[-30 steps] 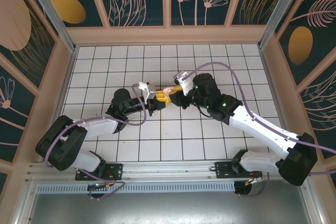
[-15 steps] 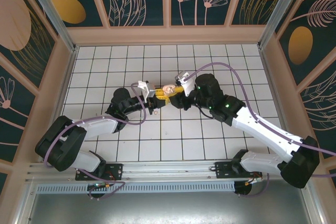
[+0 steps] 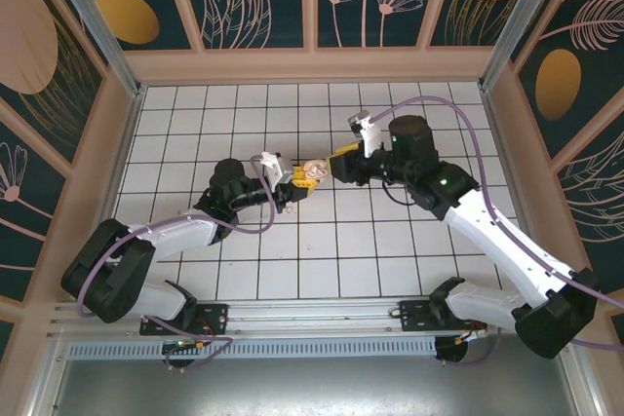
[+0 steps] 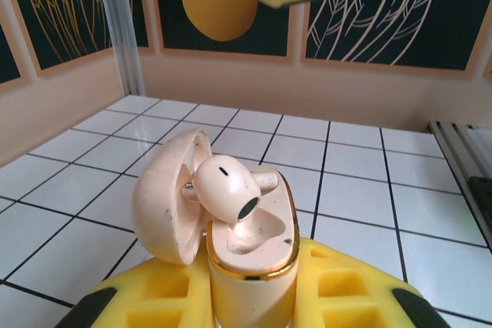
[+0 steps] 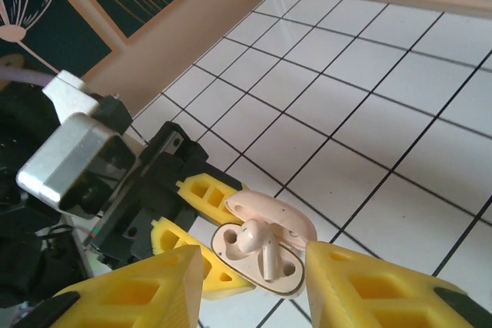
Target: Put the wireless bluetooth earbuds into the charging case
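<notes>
One charging case (image 4: 250,270), pinkish-beige with a gold rim, sat pinched in the yellow fingers of the left pincer (image 3: 295,180), over the middle of the white tiled worktop (image 3: 322,260). Its lid (image 4: 163,201) stood open. One earbud (image 4: 224,187) lay tilted in the recess. The second pincer, the right pincer (image 3: 335,165), was spread and empty just beside the case. The left wrist view showed the earbud's dark opening, and the overhead view showed both arms.

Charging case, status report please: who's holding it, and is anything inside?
Left jaws shut on charging case, lid open. One earbud lying inside, tilted. Right jaws open, empty. Nothing blocking.
</notes>
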You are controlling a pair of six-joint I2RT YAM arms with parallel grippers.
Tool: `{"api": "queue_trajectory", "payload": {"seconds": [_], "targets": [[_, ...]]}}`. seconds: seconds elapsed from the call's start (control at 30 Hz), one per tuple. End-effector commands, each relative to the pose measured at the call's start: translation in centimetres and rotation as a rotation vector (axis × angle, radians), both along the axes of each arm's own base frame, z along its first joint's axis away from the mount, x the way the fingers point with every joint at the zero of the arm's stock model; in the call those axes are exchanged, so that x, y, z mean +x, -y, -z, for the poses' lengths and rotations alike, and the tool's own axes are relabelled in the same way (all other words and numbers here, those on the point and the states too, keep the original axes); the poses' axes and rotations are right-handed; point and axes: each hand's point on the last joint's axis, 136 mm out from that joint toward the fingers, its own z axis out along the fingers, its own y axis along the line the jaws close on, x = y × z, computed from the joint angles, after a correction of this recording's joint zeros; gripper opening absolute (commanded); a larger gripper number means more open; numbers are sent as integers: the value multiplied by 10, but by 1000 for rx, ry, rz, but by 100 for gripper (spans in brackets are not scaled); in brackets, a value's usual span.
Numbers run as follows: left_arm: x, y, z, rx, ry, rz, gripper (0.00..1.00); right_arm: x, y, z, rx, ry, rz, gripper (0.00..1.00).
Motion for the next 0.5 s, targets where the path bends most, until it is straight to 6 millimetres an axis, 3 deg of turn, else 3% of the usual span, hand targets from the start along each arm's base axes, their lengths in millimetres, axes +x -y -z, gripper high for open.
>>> {"api": "queue_trajectory", "payload": {"seconds": [0.0, 0.27, 0.47], "targets": [[0, 1, -11, 17, 58, 24, 19, -12, -10, -3, 21, -108, -76, 40], [0, 3, -10, 23, 48, 35, 19, -12, -21, 25, -49, -301, -97, 38], [-1, 4, -10, 17, 37, 42, 19, -7, -24, 39, -103, -339, -81, 37]]}}
